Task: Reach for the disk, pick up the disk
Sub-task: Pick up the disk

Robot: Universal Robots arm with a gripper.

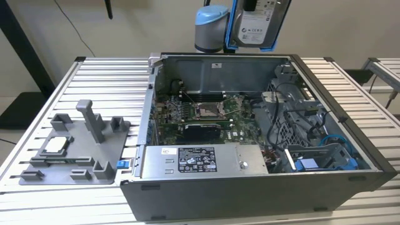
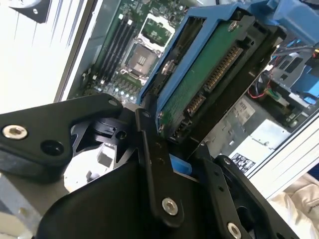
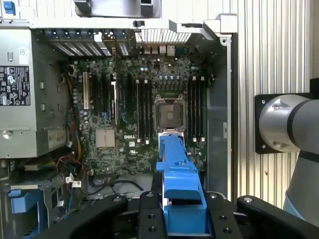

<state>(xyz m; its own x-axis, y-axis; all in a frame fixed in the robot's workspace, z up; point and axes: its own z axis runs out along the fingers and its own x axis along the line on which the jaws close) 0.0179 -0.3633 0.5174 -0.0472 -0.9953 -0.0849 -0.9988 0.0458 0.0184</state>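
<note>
Second wrist view: the gripper (image 2: 172, 149) is holding the disk (image 2: 199, 79) aloft, its black jaws closed tight on the bright blue frame, with the green circuit-board side and connector edge facing the camera. In the first wrist view the disk (image 3: 178, 184) is showing edge-on between the jaws, hanging above the open computer case (image 3: 222, 30), over the motherboard (image 3: 139, 109) and its bare processor socket (image 3: 168, 112). In the exterior view the disk (image 1: 257, 23) is hanging upright, clear of the case (image 1: 262, 197), white label outward, beside the arm's blue-capped joint (image 1: 211, 28). Inside the case are sitting a silver power-supply box (image 1: 200, 161), cables and blue drive brackets (image 1: 325, 159). On the slatted bench (image 1: 37, 187), a grey fixture tray (image 1: 75, 145) is carrying a small square chip (image 1: 55, 144).
</note>
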